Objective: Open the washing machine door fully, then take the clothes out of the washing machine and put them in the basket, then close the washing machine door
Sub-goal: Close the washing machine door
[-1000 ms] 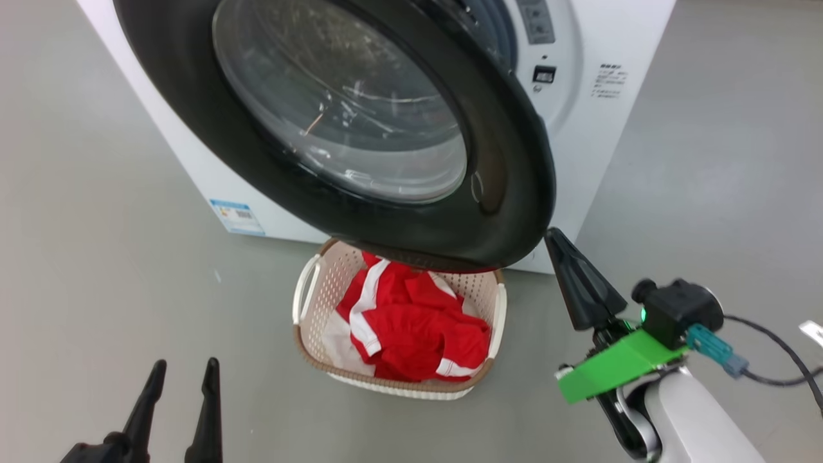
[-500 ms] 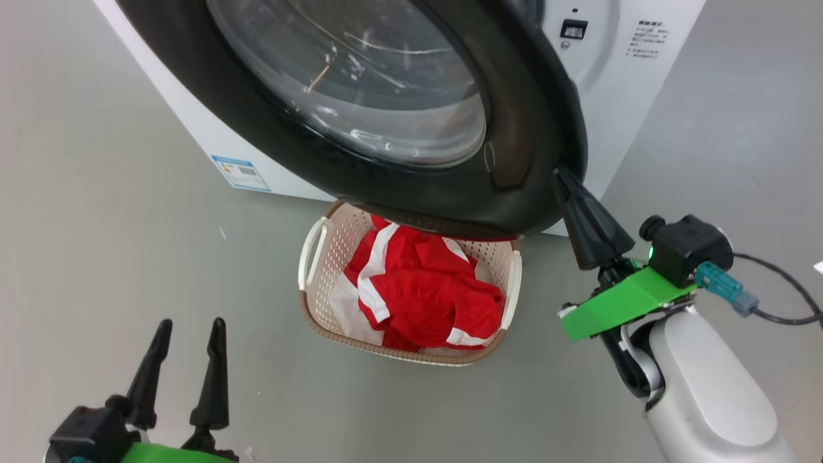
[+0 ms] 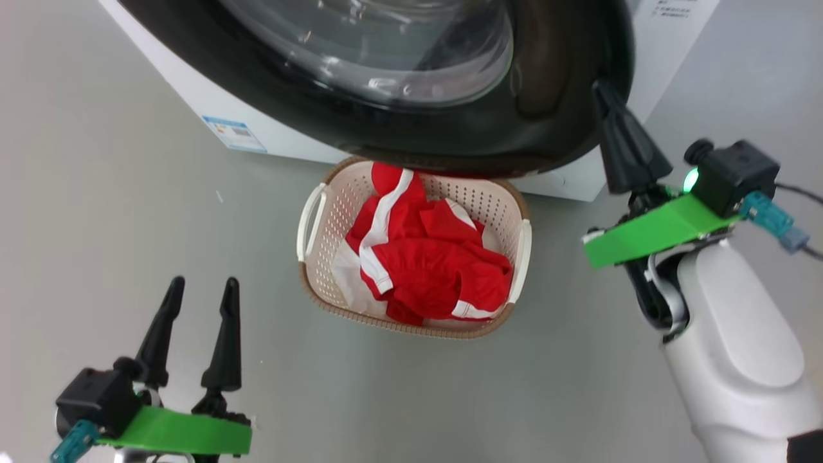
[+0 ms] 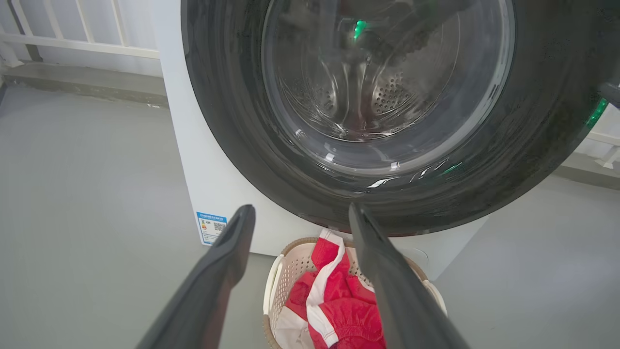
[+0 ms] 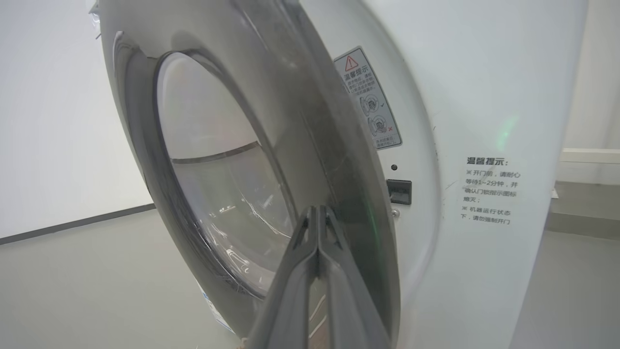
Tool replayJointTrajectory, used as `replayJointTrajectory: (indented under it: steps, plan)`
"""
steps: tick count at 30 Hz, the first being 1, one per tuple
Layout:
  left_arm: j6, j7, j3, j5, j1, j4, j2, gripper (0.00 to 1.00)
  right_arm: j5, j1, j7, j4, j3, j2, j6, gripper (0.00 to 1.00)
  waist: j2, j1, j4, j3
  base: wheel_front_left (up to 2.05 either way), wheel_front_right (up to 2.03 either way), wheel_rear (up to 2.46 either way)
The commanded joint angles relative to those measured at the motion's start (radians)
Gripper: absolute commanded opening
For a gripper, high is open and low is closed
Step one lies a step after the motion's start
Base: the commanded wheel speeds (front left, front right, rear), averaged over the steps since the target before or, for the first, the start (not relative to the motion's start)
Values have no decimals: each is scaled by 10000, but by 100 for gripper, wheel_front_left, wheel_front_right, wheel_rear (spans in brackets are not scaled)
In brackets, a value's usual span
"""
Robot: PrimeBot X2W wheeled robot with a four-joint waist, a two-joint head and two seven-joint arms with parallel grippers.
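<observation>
The washing machine door point(image 3: 418, 128) hung ajar at 12 o'clock, rigid and glossy, likely slippery: best pushed on its outer rim. The right hand point(image 3: 603, 96), clenched empty, met that rim at 2 o'clock; the left hand point(image 3: 203, 289) gaped at 8. The clothes point(image 3: 424, 270) lay in the basket point(image 3: 313, 222).

The clothes point(image 3: 424, 270) are lying in the basket point(image 3: 307, 222). The washing machine point(image 3: 289, 135) is standing behind the basket, its door point(image 3: 559, 83) hanging over the basket's far rim. The left gripper point(image 3: 204, 283) is sitting before the basket and to its left, and the right gripper point(image 3: 604, 90) is sitting right of the basket (tip at the door's edge).
</observation>
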Motion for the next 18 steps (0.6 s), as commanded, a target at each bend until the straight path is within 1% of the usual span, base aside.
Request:
replayJointTrajectory:
  steps: [1, 18]
  plan:
    - [-56, -122, 244, -60, -332, -252, 163, 100, -140, -492, -63, -171, 19, 106, 35, 0, 0, 1, 110, 288, 0, 0, 0]
    - [-56, -122, -14, -273, -908, -291, 118, 100, -382, -2117, -63, -54, -986, 106, 35, 0, 0, 1, 383, 1002, 0, 0, 0]
